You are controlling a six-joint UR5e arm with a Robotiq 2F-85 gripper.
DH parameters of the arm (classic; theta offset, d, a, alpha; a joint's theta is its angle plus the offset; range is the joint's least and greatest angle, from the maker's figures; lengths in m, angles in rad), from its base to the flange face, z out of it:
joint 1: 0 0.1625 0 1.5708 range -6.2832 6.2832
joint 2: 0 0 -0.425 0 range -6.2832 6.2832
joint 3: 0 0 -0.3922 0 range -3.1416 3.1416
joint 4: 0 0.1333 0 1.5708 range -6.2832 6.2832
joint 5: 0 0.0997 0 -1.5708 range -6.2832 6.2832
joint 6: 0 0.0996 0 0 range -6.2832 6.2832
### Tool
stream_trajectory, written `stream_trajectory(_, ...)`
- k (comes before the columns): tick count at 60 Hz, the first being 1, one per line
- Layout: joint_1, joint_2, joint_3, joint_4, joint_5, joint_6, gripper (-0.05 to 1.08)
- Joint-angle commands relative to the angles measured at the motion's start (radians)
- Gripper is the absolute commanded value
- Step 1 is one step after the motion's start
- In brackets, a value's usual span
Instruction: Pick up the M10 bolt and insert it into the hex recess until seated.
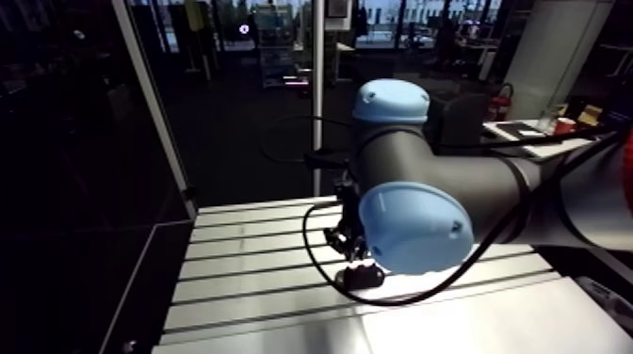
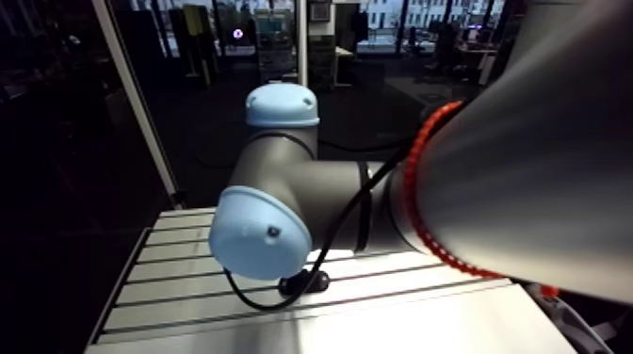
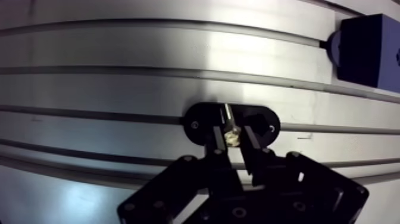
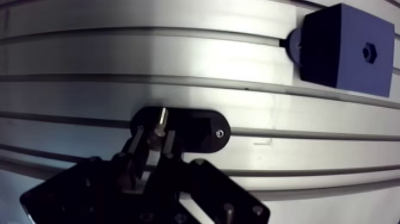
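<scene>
So the gripper point(image 3: 233, 138) is pinched down to a narrow gap and looks like it's got the M10 bolt point(image 3: 228, 119) by the head, with the bolt right over the black oval holder point(image 3: 196, 125), not visibly lifted clear of it. So the grab's about done. The carry and the insert are still left, since the hex recess point(image 4: 369, 52) in the dark blue block point(image 4: 339, 47) sits empty, well away from the holder across a few table slots.

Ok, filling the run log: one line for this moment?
phase: pick | gripper at M10 bolt, black holder | grasp: unclear | hex recess in blue block: empty
</scene>
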Motion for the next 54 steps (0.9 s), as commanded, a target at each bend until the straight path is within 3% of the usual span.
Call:
stream_trajectory(1, 0.001, -0.022, -0.081, 0.075, 0.012, -0.004, 0.78)
stream_trajectory(11, -0.003, -0.023, -0.207, 0.2, 0.035, -0.088, 0.79)
stream_trajectory(27, -0.07, 0.007, -0.414, 0.414, 0.034, -0.329, 0.8)
stream_trajectory(31, -0.117, 0.026, -0.466, 0.488, 0.031, -0.482, 0.8)
stream_trajectory(38, -0.168, 0.04, -0.514, 0.54, 0.028, -0.592, 0.79)
stream_trajectory(42, -0.181, 0.057, -0.553, 0.577, 0.022, -0.63, 0.79)
stream_trajectory(45, -0.183, 0.076, -0.592, 0.614, 0.008, -0.649, 0.79)
stream_trajectory(54, -0.194, 0.109, -0.644, 0.653, -0.052, -0.711, 0.79)
